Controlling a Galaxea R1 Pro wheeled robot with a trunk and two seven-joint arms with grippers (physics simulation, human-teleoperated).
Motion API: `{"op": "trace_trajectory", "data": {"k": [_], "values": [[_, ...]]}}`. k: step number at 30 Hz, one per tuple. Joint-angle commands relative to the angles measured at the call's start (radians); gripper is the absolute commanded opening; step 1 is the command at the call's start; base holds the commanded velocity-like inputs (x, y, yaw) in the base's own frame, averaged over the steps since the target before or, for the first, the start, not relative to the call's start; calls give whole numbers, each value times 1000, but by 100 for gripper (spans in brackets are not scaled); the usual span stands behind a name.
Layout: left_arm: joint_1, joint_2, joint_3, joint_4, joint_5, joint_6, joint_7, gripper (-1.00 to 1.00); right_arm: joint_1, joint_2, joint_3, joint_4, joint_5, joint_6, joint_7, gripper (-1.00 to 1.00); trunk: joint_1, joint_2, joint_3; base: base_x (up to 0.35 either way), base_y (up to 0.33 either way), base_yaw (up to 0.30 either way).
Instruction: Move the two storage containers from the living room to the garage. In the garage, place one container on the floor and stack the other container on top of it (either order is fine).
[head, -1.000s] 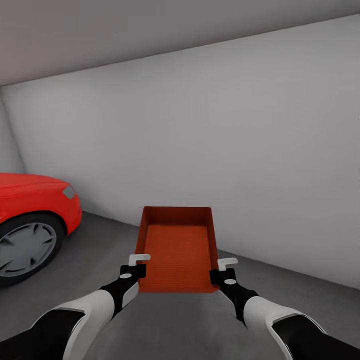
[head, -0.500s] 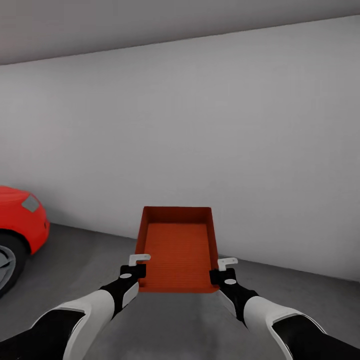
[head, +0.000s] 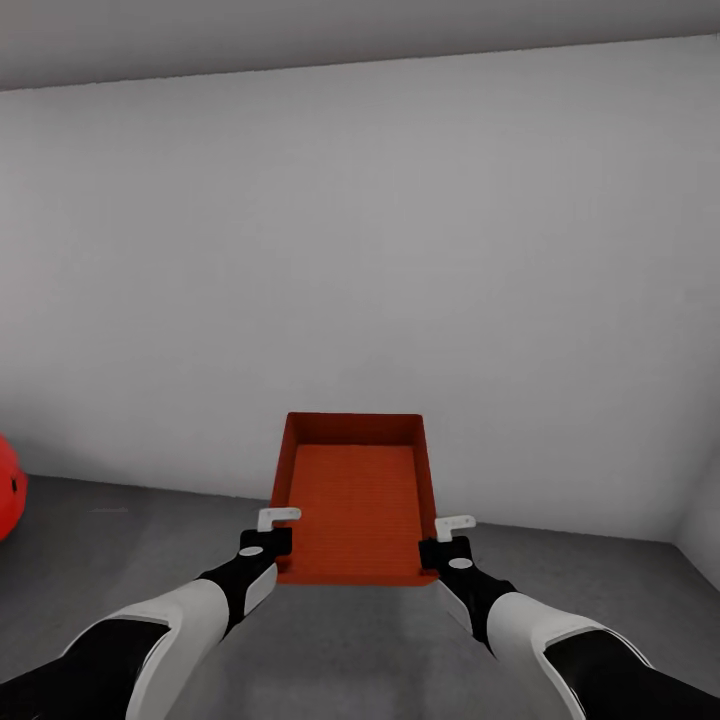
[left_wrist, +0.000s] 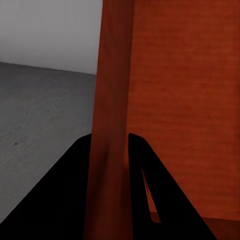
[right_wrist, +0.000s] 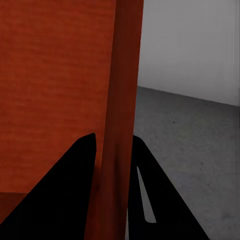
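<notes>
Head view: the robot faces a plain light-grey wall (head: 400, 250) in the garage, with the dark grey concrete floor (head: 350, 650) below it.
Change from earlier: the whole picture has swung, so the camera has turned; the red car (head: 8, 485), whose wheel and front showed a second ago, is now a sliver at the view's left edge, and a wall corner shows at the right edge.
Unchanged: the storage container (head: 352, 500) and both arms sit in the same place in the picture as before.
Container: one orange-red open-top bin, held level above the floor in front of the robot, its textured bottom in view and nothing inside it.
Left gripper (head: 272, 530): it grips the container's left wall near the near corner; in the left wrist view its two dark fingers (left_wrist: 80, 190) are clamped on that thin wall, one on each side.
Right gripper (head: 448, 535): it grips the right wall near the near corner; in the right wrist view its fingers (right_wrist: 75, 185) are closed on the wall (right_wrist: 120, 125) in the same way.
Writing: no brand, label or lettering can be read on the container, the wall or the car.
</notes>
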Motion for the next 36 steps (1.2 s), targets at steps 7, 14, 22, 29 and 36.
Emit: {"op": "trace_trajectory", "data": {"k": [7, 14, 22, 29, 36], "values": [[-1, -2, 28, -10, 1, -26, 21, -100, -1, 3, 0, 6, -25, -5, -7, -100, 0, -1, -1, 19, 12, -12], [-1, -2, 29, -10, 1, -26, 21, -100, -1, 3, 0, 6, -25, -4, -6, -100, 0, -1, -1, 8, 1, 0], [-1, -1, 29, -10, 1, -26, 21, -100, -1, 3, 0, 6, -25, -4, -7, -100, 0, -1, -1, 225, 120, 0], [-1, -2, 29, -10, 1, -26, 21, -100, -1, 3, 0, 6, -25, -6, -7, -100, 0, -1, -1, 288, 170, -1], [-1, -2, 29, -10, 1, -26, 21, -100, -1, 3, 0, 6, -25, -5, -7, -100, 0, -1, -1, 290, 184, -156]]}}
